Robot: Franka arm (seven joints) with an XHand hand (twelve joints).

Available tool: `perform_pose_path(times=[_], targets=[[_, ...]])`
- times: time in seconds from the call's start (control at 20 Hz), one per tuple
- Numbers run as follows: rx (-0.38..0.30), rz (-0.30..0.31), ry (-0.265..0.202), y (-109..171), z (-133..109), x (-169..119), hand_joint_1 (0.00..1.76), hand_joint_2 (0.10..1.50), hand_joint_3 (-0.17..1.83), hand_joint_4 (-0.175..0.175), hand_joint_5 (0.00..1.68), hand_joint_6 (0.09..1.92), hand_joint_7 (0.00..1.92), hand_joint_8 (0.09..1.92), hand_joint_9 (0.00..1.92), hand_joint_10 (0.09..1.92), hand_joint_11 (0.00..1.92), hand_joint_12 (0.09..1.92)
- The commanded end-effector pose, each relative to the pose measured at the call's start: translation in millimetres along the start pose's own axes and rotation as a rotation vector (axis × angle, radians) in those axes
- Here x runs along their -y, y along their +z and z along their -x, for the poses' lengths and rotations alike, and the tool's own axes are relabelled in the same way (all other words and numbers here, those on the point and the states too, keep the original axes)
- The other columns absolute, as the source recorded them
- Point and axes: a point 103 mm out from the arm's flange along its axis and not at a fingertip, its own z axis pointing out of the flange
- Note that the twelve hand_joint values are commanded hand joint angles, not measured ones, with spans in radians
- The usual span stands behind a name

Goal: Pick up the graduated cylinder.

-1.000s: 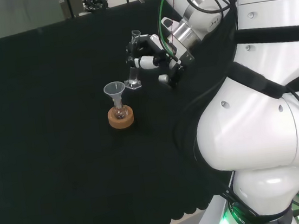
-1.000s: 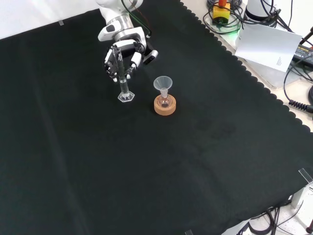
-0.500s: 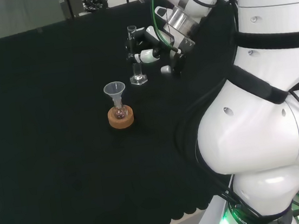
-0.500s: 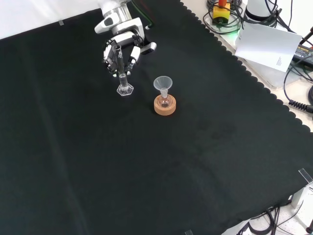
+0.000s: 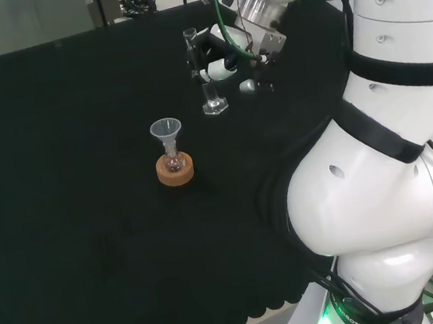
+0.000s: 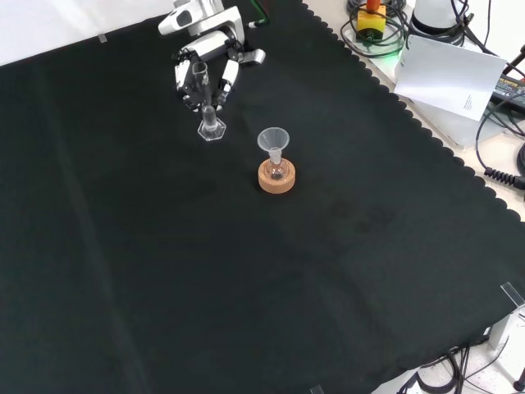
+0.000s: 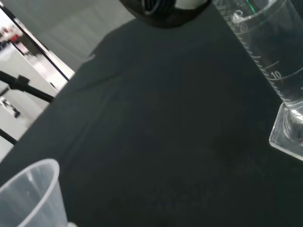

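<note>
Gripping the graduated cylinder, the hand with fingers curled round its partly hidden, seemingly lifted tube.

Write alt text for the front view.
The hand, entering from the top, is curled round a clear graduated cylinder held upright above the black cloth. To its lower right, a funnel sits in a small flask on a cork ring.
</note>
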Motion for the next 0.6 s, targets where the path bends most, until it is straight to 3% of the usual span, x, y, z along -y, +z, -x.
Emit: perform_pose_path(times=[0.05, 0.6], targets=[[0.117, -0.062, 0.023, -13, -12, 25, 1.26, 1.13, 0.00, -0.175, 0.93, 1.07, 0.97, 1.06, 1.39, 0.17, 1.17, 0.80], [0.239, -0.158, 0.033, -31, -38, 64, 1.26, 1.13, 0.00, -0.175, 0.94, 1.05, 0.98, 1.04, 1.41, 0.14, 1.18, 0.79]])
